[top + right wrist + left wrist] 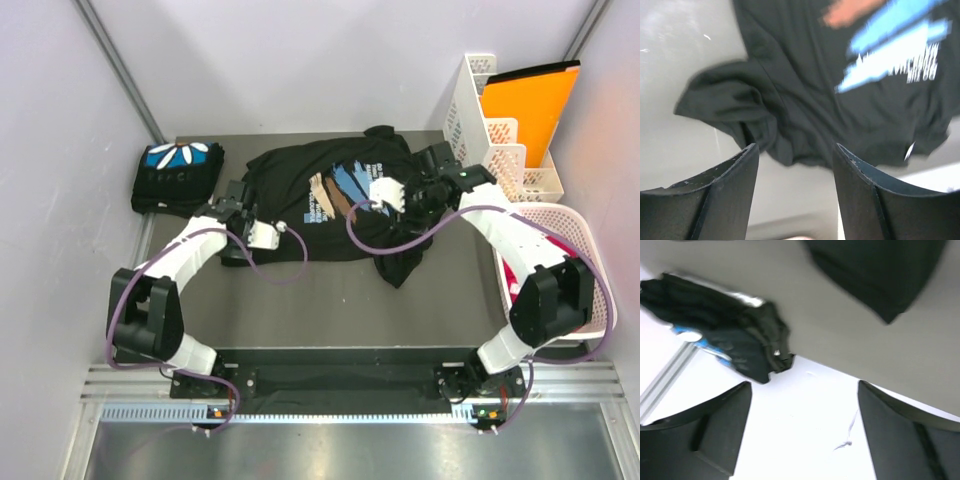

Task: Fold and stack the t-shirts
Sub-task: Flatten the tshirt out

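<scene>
One black t-shirt (178, 175) with a blue and white petal print lies folded at the table's far left corner; in the left wrist view this folded t-shirt (725, 335) lies ahead of the fingers. A second black t-shirt (335, 195) with blue-and-tan strokes and white text lies spread and rumpled mid-table. My left gripper (232, 203) hovers by its left sleeve, open with nothing between the fingers (715, 430). My right gripper (425, 180) is over the shirt's right side, open and empty, with the printed shirt (840, 90) and a bunched sleeve beyond its fingers (730, 195).
A white slotted rack (490, 130) holding an orange folder (525, 105) stands at the back right. A white basket (570, 225) sits along the right edge. White walls close in the table on three sides. Purple cables loop from both wrists.
</scene>
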Controlling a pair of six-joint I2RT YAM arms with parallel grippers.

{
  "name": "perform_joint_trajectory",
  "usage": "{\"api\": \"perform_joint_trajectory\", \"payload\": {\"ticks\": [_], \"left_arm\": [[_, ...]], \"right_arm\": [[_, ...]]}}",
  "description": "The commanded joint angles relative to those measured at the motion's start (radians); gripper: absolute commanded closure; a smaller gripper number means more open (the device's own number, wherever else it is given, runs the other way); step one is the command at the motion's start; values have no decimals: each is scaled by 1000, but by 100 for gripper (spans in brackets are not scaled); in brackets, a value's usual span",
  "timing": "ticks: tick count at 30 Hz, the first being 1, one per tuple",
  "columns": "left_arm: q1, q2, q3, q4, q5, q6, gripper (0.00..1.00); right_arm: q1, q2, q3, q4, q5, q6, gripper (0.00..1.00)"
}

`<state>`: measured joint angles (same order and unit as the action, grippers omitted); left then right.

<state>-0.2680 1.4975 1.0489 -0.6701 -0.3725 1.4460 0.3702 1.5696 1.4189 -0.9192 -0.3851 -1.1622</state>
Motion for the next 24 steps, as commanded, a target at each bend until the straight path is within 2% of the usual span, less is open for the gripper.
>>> {"api": "perform_joint_trajectory", "payload": {"ticks": [1,5,10,17,24], "left_arm": [[4,3,117,-2,-7,-50,7],[-11,6,178,26,78,-117,5],[-75,7,142,87,106,-116,6],[-122,91,103,176,217,-189,7],[-128,260,186,195,219,-259,8]], "right_arm": [[-103,-13,-15,69,-32,146,40],[-229,76,60,-25,-174,206,41],[-290,202,120,-125,-297,196,45],[-295,357,227,-268,-342,118,48],[-295,435,293,-357,-315,44,50]]}}
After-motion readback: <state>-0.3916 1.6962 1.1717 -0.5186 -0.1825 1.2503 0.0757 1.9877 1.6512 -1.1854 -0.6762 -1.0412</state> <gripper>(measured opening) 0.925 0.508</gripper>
